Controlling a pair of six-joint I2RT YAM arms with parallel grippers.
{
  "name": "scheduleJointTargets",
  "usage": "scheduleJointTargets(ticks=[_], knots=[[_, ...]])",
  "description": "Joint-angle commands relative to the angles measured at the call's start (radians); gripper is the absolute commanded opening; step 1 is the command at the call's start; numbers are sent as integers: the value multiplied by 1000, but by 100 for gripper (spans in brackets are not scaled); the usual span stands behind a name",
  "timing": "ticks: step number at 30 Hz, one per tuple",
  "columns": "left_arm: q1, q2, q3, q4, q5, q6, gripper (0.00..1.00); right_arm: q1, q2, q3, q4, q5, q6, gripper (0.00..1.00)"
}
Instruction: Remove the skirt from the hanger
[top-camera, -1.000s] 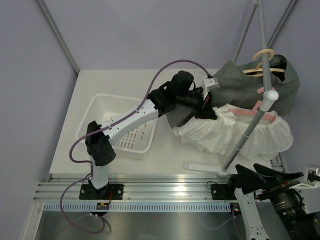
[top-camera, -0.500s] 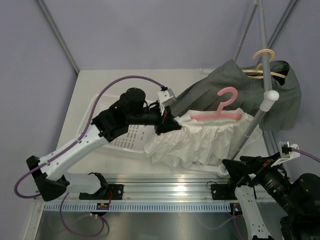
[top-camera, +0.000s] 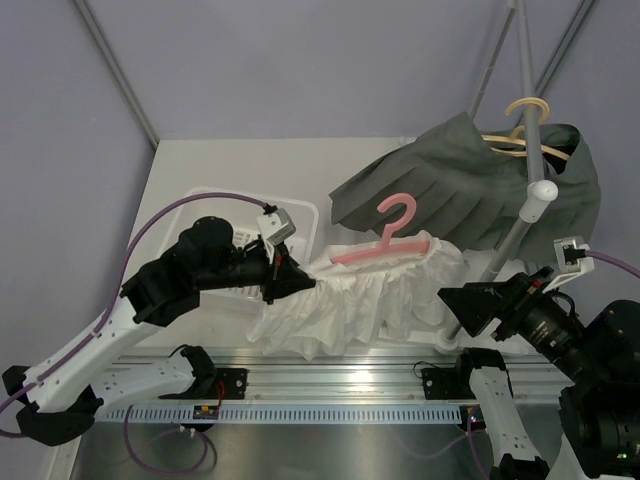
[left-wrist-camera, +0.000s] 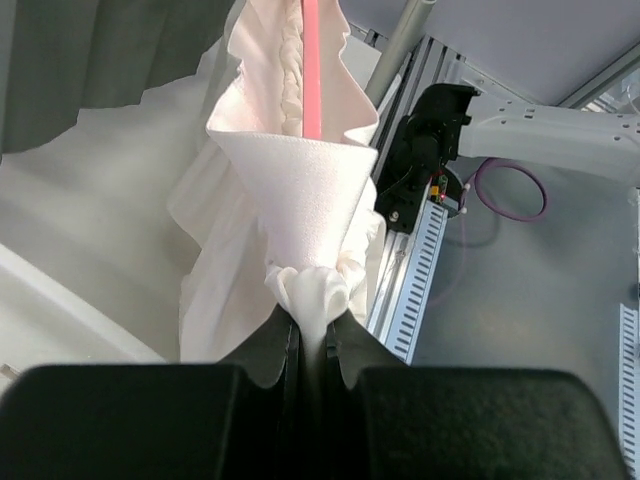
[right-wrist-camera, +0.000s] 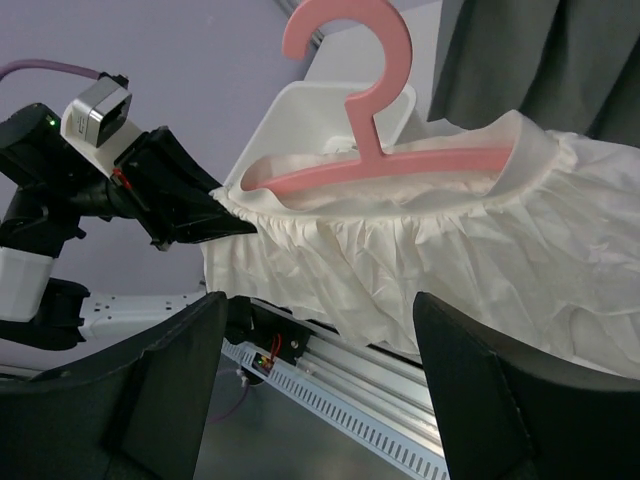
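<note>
A white ruffled skirt hangs on a pink hanger in the air over the table's front. My left gripper is shut on the left end of the skirt's waistband and holds skirt and hanger up. The hanger's pink bar runs inside the waistband. In the right wrist view the skirt and hanger hang ahead. My right gripper is open and empty, just right of the skirt by the stand pole.
A grey skirt hangs on a wooden hanger from the metal stand at the right. A white basket sits on the table at the left, behind my left arm.
My left gripper has pulled the white skirt and pink hanger further left and toward the front. My right gripper has risen and moved up toward the skirt's right side.
</note>
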Motion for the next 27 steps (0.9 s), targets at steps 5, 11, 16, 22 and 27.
scheduleJointTargets(ticks=[5, 11, 16, 22, 27], knots=[[2, -95, 1, 37, -49, -48, 0, -36, 134, 113, 134, -152, 71, 82], [2, -86, -13, 55, -64, -58, 0, -36, 256, 282, 217, -250, 146, 85], [2, -60, -41, 93, -87, -64, 0, -25, 329, 358, 334, -342, 270, 92], [0, -22, -41, 121, -107, -76, 0, -11, 428, 534, 576, -410, 480, 99], [0, -22, -21, 121, -164, -82, 0, -11, 539, 562, 894, -436, 760, 100]])
